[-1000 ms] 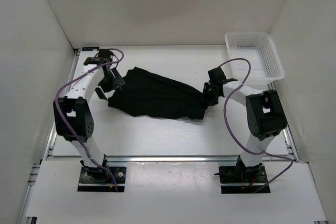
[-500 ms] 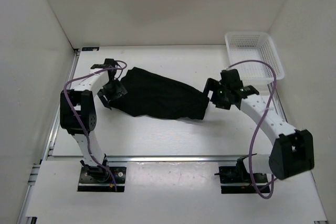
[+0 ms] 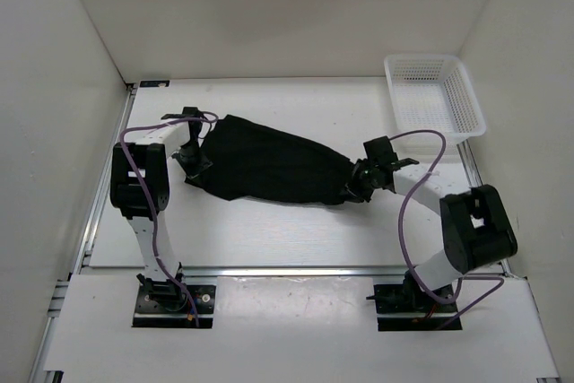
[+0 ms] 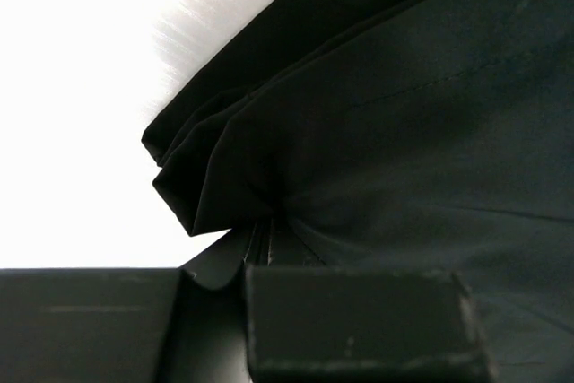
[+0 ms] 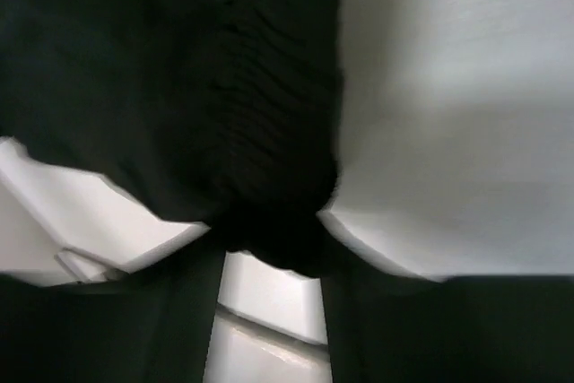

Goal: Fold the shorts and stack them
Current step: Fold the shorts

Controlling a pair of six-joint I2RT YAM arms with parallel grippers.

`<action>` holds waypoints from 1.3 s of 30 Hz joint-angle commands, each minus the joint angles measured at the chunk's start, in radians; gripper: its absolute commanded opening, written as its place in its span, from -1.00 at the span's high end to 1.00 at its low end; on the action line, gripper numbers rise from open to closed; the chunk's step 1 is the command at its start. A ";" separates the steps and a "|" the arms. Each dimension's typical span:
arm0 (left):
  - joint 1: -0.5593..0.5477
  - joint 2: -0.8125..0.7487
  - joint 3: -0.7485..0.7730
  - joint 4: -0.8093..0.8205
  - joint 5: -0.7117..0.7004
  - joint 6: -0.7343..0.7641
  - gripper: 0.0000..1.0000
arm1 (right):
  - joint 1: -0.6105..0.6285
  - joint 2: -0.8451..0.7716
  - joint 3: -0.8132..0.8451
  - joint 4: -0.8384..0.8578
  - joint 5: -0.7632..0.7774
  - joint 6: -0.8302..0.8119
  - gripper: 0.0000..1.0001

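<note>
Left of the basket: the shorts (image 3: 269, 168) lie spread flat on the table (image 3: 296, 239), well apart from the white mesh basket (image 3: 473, 107) and nearer the arm bases than it is.
Left gripper: the left gripper (image 3: 193, 161) sits at the shorts' end farthest from the basket, clenched on a bunched corner; in its wrist view, pleats converge into the fingers.
Right gripper: the right gripper (image 3: 357, 184) sits at the end nearest the basket, clamped on a gathered, ruched edge, probably the waistband.
Weight and feel: light, limp cloth by the look of it; it creases and sags instead of keeping its shape.
Slip: thin layers may slide over each other, so a pinch could catch only the top one.
Where to hold: corners and the ruched edge, where the fabric is thickest and all layers meet.
Handling note: both ends need even tension, or the middle will droop and fold crookedly.
Fit: the shorts are wider than the basket, so they need folding first.
</note>
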 commanded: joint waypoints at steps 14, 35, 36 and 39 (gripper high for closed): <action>0.021 -0.107 -0.057 0.017 0.012 0.036 0.58 | -0.012 0.053 0.085 -0.120 0.229 -0.211 0.94; 0.030 -0.313 0.133 -0.129 0.000 0.080 -0.93 | 0.010 0.330 0.317 -0.114 0.176 -0.370 -0.21; 0.030 -0.313 0.121 -0.129 0.000 0.080 -0.93 | 0.020 0.359 0.329 -0.114 0.199 -0.370 -0.15; 0.030 -0.313 0.109 -0.118 0.000 0.080 -0.93 | 0.045 0.416 0.353 -0.154 0.325 -0.370 0.09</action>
